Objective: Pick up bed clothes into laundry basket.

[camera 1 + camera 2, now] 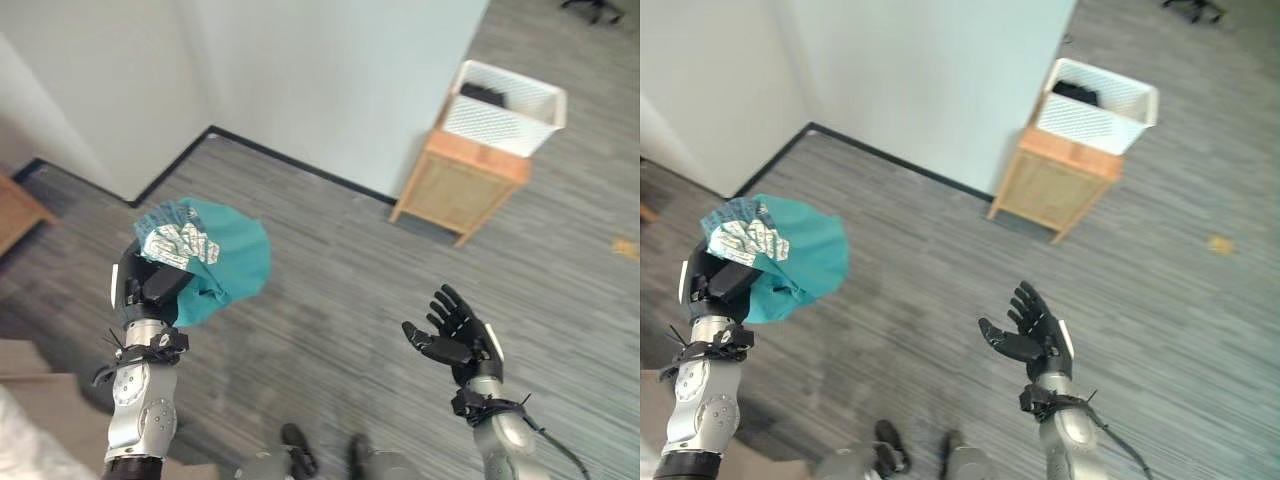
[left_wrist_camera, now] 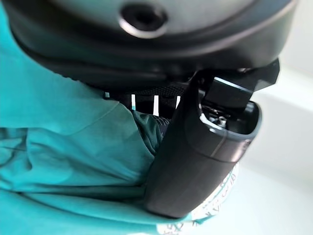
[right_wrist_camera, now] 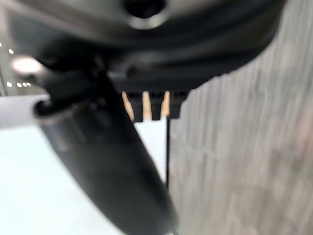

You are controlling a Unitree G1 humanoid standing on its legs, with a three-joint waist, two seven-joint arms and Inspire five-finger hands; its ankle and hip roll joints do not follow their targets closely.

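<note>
While your left robot hand (image 1: pixel 150 283) is raised in front of you at the left, its fingers and thumb are curled round a bunched teal cloth garment with a white-and-grey patterned patch (image 1: pixel 215 258). You can see the garment draped over the top of that hand and hanging down its right side, well above the grey wood-grain plank floor (image 1: pixel 330 290). From the left wrist view, the dark thumb (image 2: pixel 195 161) lies across the teal folds, pressing them against the palm, and a strip of the patterned part peeks out beneath the thumb.

Your right robot hand (image 1: pixel 455 335) is held out at the lower right, palm turned inward and fingers spread loosely, holding nothing. Its wrist view is smeared, so you get little from it beyond the dark thumb (image 3: pixel 105 166) and the floor beyond.

Look to the upper right and you find the white perforated plastic laundry basket (image 1: pixel 505 108) standing on top of a small light-wood cabinet with a woven front panel (image 1: pixel 455 185). Something dark lies inside the basket (image 1: pixel 484 95), possibly another piece of clothing, though you cannot tell for sure. That cabinet stands against the pale wall (image 1: pixel 330 80), which carries a black skirting strip along its foot. Both the basket and the cabinet are well apart from the garment, across the open floor. A small tan scrap (image 1: pixel 625 248) lies on the floor at the far right edge.
</note>
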